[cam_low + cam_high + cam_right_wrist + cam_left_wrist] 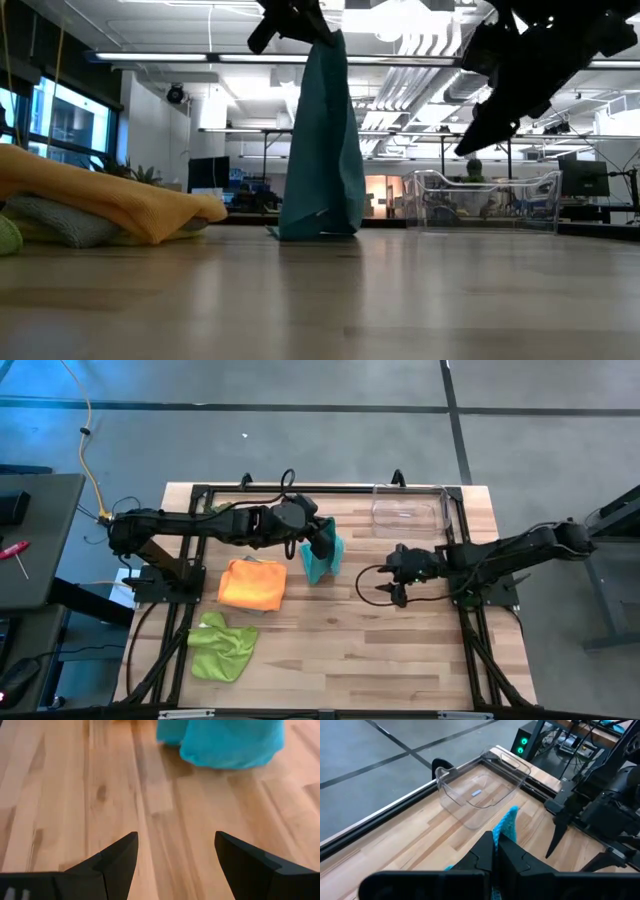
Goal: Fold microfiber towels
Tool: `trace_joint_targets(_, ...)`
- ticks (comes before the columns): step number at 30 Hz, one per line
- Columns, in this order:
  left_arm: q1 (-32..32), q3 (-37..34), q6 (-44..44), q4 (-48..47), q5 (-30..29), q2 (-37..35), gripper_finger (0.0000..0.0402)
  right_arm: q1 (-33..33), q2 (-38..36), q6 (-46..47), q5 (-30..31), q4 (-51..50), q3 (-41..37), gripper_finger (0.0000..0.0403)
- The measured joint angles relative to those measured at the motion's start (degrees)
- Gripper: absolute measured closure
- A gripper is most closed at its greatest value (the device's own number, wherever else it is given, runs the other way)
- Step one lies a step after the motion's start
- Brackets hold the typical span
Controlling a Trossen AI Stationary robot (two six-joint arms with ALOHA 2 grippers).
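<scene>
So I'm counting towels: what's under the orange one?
In the low view a grey towel lies under the orange towel. From above, orange covers it; anything else beneath is hidden.

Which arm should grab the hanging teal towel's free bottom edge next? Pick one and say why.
Right. The left gripper is shut on the teal towel, holding it up with its lower edge on the table. The right gripper hangs open and empty beside it, facing the towel.

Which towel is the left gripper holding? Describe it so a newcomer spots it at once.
Start at the clear bin at the table's far edge. Beside it, the left gripper is shut on the teal towel, which hangs down to the tabletop. The orange towel and green towel lie flat.
</scene>
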Motion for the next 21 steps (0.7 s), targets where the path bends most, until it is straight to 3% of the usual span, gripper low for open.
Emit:
trace_joint_targets(5, 0.02, 0.0, -0.15, 0.41, 0.0, 0.0, 0.0401, 0.04, 0.45, -2.27, 3.91, 3.77, 0.2, 0.0146)
trace_joint_targets(14, 0.07, 0.02, -0.17, 2.97, 1.44, 0.0, 0.0401, 2.22, 6.61, -5.23, 4.32, 12.12, 0.22, 0.0146)
trace_joint_targets(21, 0.07, 0.04, -0.22, 3.83, 3.08, 0.0, 0.0401, 7.42, 14.29, -7.98, 16.75, 20.11, 0.24, 0.0146)
